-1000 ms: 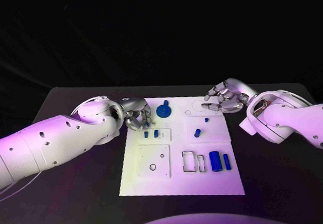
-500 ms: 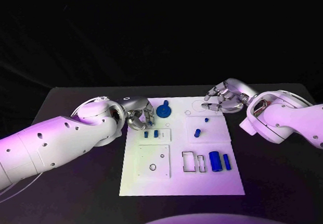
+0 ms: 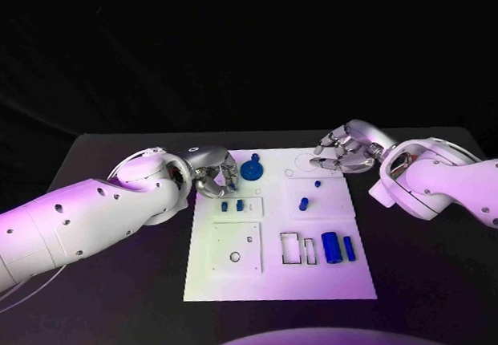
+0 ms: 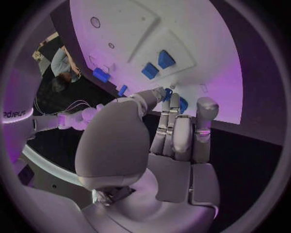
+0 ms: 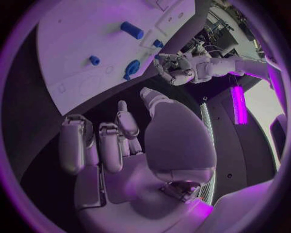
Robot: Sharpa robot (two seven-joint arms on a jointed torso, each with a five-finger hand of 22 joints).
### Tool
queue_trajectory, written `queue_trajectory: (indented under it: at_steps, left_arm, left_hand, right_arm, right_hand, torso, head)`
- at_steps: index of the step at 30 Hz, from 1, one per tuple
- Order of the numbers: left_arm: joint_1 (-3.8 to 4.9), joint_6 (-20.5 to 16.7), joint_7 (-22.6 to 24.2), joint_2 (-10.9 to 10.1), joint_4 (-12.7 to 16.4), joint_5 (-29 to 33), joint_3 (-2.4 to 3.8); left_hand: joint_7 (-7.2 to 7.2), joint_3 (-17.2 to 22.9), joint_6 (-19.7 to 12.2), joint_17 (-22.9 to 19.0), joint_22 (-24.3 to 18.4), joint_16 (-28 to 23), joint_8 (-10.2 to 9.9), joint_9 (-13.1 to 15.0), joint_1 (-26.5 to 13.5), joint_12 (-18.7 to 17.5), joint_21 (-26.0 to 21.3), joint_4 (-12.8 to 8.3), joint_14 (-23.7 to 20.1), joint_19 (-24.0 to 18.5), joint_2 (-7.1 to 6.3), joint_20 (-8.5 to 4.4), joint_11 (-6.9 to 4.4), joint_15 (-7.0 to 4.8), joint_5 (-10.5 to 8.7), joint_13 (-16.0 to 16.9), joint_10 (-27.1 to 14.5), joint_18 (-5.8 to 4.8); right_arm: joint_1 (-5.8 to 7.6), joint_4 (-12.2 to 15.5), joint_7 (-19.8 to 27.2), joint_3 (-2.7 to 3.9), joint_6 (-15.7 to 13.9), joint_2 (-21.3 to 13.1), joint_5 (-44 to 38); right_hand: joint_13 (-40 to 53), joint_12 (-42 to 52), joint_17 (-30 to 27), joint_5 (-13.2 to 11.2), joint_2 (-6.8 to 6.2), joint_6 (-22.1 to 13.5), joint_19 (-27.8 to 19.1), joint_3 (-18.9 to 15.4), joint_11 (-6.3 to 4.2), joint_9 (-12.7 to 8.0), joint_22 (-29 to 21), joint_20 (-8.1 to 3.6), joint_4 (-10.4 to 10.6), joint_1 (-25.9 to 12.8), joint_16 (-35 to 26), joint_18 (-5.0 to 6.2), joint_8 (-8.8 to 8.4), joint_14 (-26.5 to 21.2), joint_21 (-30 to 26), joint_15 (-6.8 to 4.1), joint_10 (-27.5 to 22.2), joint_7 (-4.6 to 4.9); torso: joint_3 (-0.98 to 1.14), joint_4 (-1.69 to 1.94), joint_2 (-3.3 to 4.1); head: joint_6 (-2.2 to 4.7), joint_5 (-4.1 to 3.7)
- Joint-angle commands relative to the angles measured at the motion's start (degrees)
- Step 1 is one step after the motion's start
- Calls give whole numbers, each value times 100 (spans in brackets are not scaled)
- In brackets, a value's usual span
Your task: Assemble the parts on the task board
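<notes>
Two hands sit at the far corners of the task board, the white plate in the middle of the black surface. With fingers curled and a small blue part held at the fingertips, the left hand hangs over the board's far left corner, just beside a round blue part. Empty, with fingers loosely bent, the right hand hovers at the far right corner; two blue cylinders lie near the board's near edge.

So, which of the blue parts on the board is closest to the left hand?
The round blue part with a stem, at the far edge of the task board. It sits beside the left hand; the small pair and the cylinders lie nearer the robot.
</notes>
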Motion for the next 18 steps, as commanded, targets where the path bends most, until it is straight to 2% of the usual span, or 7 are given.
queue_trajectory:
  at_steps: [1, 18]
  left_arm:
    - [0, -28, 68, 40, -41, 44, 6]
    - [-1, 239, 46, 241, -341, 47, 2]
  left_hand:
    - [6, -1, 27, -6, 614, 21, -26, 7, -24, -20, 37, -26, 16, -7, -2, 18, -1, 25, 16, -1, 52, -38]
    - [19, 4, 11, -62, 602, 3, -55, 9, -46, -64, 3, -33, -13, -41, -7, 26, 14, 36, -13, -3, 45, -31]
  right_arm:
    - [-3, 2, 33, 0, 10, 6, -25]
    - [-3, 1, 31, 0, 15, 16, -25]
  right_hand:
    - [4, 8, 1036, 31, -5, 14, -44, 12, 0, 8, 970, -8, 16, 41, -31, 36, 19, 471, -17, -43, 51, -22]
    - [-11, 4, 1031, 51, -8, 10, -42, 19, -5, 38, 967, -14, 27, 32, -38, 37, 22, 471, -30, -50, 61, -26]
  torso:
    - [0, 9, -3]
    - [0, 5, -6]
  head:
    - [-6, 2]
    - [-4, 1]
